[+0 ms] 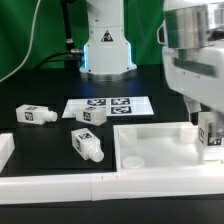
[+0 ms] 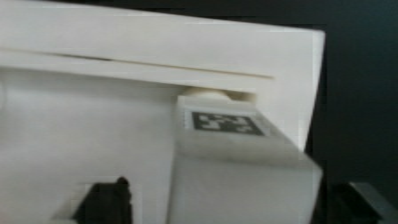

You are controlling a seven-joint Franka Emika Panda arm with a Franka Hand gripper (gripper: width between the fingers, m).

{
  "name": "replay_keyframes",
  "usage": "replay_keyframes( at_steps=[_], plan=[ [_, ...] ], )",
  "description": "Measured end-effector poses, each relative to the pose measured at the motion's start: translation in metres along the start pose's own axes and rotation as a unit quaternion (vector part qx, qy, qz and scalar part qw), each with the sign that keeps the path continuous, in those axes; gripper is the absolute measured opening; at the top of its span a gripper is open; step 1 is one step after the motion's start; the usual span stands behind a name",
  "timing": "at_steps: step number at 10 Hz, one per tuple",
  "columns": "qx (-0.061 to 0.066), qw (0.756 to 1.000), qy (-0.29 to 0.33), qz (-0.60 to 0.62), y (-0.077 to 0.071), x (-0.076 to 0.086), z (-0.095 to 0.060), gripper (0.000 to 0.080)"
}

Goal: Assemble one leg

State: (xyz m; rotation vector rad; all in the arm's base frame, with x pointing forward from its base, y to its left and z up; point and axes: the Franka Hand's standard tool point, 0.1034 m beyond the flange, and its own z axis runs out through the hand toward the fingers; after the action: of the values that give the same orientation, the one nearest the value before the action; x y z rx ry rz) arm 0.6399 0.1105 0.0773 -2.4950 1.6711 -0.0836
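Note:
A white table leg (image 1: 210, 135) with a marker tag stands upright at the corner of the white tabletop (image 1: 150, 150) on the exterior view's right. In the wrist view the leg (image 2: 240, 160) lies between my fingers, its end against the tabletop (image 2: 125, 60). My gripper (image 1: 208, 118) (image 2: 237, 205) straddles the leg. The left finger (image 2: 111, 203) shows a gap to the leg, and a narrow dark strip parts the leg from the right finger (image 2: 368, 205). The jaws look open around the leg.
Three loose white legs lie on the black table: one (image 1: 33, 114) at the exterior view's left, one (image 1: 91, 115) near the middle, one (image 1: 87, 144) in front. The marker board (image 1: 108, 106) lies behind them. The arm's base (image 1: 105, 45) stands at the back. A white wall (image 1: 5, 150) edges the left.

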Motion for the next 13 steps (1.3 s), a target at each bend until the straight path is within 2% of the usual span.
replay_keyframes(
  at_steps=[1,2,4,5,6,7,9,10,11,12,13],
  plan=[
    [0.000,0.995,-0.003,-0.097,-0.0018,-0.0040,0.0015,0.0608],
    [-0.001,0.991,-0.005,-0.130,-0.0017,-0.0070,0.0018,0.0641],
    [-0.002,0.983,-0.002,-0.186,-0.0012,-0.0039,0.0020,0.0647],
    [-0.010,0.967,0.006,-0.253,-0.0009,-0.0033,0.0023,0.0647],
    [-0.029,0.928,0.023,-0.370,-0.0024,-0.0033,0.0029,0.0649],
    [-0.031,0.895,0.025,-0.445,-0.0033,-0.0012,0.0036,0.0649],
    [-0.031,0.902,0.025,-0.430,-0.0030,-0.0011,0.0038,0.0649],
    [-0.030,0.904,0.025,-0.425,-0.0029,-0.0011,0.0039,0.0560],
    [-0.029,0.916,0.026,-0.398,-0.0029,-0.0013,0.0040,0.0560],
    [-0.029,0.931,0.027,-0.363,-0.0033,-0.0011,0.0037,0.0358],
    [-0.031,0.940,0.025,-0.338,-0.0033,-0.0006,0.0033,0.0285]
  ],
)
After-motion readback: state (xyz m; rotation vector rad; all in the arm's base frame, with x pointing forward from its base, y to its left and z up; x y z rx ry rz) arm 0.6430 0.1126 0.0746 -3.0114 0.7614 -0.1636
